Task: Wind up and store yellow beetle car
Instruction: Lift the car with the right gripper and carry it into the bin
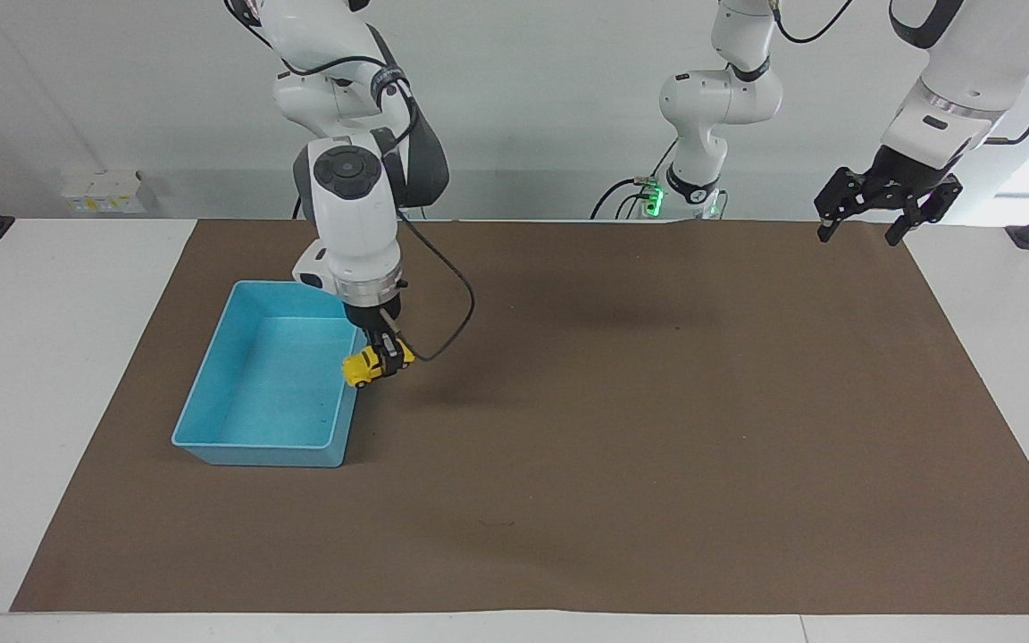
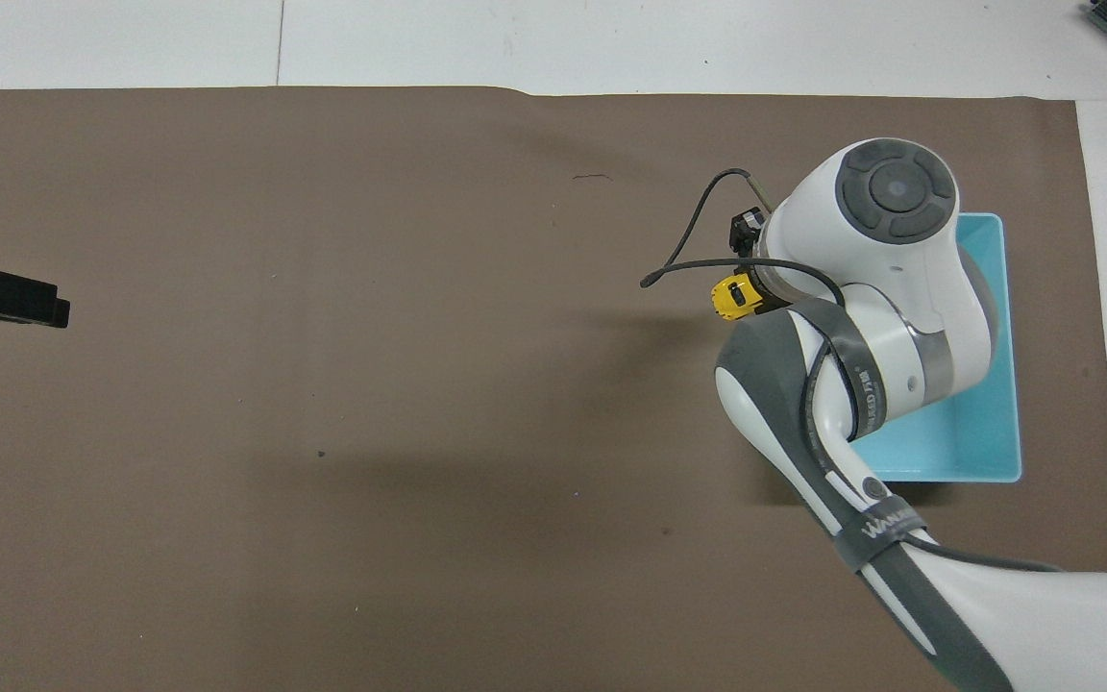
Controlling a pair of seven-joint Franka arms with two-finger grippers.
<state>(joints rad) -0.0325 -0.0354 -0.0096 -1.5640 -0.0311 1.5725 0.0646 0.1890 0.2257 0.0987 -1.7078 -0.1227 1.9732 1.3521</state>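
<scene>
My right gripper (image 1: 386, 355) points down and is shut on the yellow beetle car (image 1: 361, 367). The car hangs tilted in the air, beside the blue bin (image 1: 255, 454) on the side toward the table's middle. In the overhead view the car (image 2: 733, 296) peeks out beside the right wrist, which hides most of the gripper and part of the bin (image 2: 1007, 384). My left gripper (image 1: 858, 238) waits open and empty above the mat's corner at the left arm's end, also seen at the overhead view's edge (image 2: 6, 297).
A brown mat (image 1: 622, 429) covers most of the white table. The right arm's black cable (image 1: 452, 330) loops out beside the wrist. The inside of the bin holds nothing.
</scene>
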